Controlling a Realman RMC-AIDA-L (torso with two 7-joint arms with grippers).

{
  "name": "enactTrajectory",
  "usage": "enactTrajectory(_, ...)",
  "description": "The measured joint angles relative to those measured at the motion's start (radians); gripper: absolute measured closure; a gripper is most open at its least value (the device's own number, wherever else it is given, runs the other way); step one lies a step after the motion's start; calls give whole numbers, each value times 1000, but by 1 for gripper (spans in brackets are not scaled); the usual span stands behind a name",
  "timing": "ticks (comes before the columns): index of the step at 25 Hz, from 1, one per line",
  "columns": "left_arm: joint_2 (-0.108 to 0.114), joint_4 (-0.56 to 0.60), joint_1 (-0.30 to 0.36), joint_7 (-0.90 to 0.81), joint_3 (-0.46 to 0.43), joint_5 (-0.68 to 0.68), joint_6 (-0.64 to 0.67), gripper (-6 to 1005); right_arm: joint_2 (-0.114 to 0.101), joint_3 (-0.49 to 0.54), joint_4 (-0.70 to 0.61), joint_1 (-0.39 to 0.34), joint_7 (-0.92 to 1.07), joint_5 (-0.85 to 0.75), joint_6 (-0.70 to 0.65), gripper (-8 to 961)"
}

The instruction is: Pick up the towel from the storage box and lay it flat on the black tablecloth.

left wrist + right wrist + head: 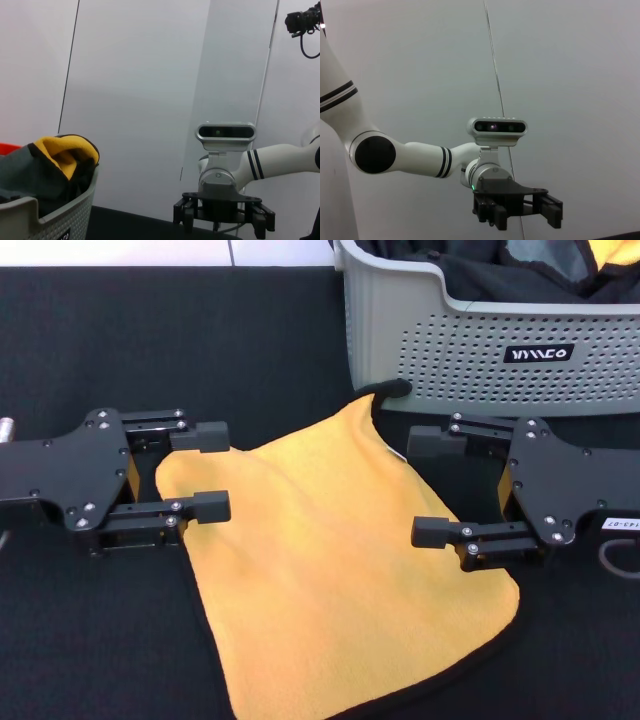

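Observation:
The yellow-orange towel [330, 570] with its thin black trim lies spread on the black tablecloth [250, 340], between my two grippers. One corner reaches the foot of the light grey storage box [450, 350] and curls up a little. My left gripper [212, 470] is open at the towel's left edge, with one finger over the cloth. My right gripper [422, 488] is open at the towel's right edge. Neither holds anything. The left wrist view shows the right gripper [223, 217] farther off. The right wrist view shows the left gripper [520, 210].
The storage box stands at the back right and holds dark grey cloths [520, 270] and another yellow-orange cloth [615, 252], which also shows in the left wrist view [62, 150]. A cable [615, 560] hangs by the right arm.

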Motion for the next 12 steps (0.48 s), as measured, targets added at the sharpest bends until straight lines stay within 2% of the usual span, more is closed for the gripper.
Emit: enactTrajectory(12,-6,-1,0,-2,-2,-5,0,349,2,-12,24,10,-8,0,-1,143)
